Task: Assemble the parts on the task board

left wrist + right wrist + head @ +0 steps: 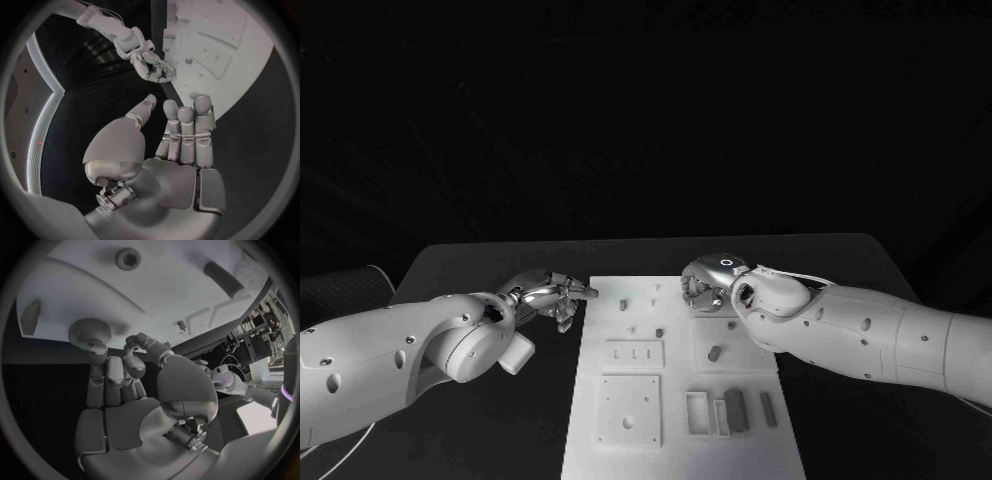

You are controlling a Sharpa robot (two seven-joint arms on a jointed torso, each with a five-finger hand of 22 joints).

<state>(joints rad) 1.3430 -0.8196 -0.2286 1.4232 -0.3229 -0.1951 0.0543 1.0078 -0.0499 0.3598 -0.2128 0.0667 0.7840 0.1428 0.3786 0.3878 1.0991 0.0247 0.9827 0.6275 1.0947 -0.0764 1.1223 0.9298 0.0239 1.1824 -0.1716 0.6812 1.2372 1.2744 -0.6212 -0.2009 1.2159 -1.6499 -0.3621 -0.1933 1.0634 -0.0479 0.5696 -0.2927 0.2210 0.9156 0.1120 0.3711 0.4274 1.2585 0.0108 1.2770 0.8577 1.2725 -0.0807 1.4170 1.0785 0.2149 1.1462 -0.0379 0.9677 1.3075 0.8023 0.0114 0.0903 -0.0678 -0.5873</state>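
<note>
The white task board (678,445) lies lengthwise in the middle of the table. Small dark parts sit on it: an oblong one (714,352) mid-right and two bars (736,410) in slots near the front. My right hand (708,287) is down at the board's far right corner. In the right wrist view its fingertips (97,351) touch a round knurled part (89,330) at the board's edge, with the thumb a little apart; I cannot tell whether it is gripped. My left hand (554,297) hangs beside the board's far left edge, fingers (185,131) bent, holding nothing.
Small pegs (655,291) stand on the far part of the board between the two hands. Black table (488,265) runs round the board on all sides. The left forearm (401,360) covers the table's front left, and the right forearm (877,340) crosses its right side.
</note>
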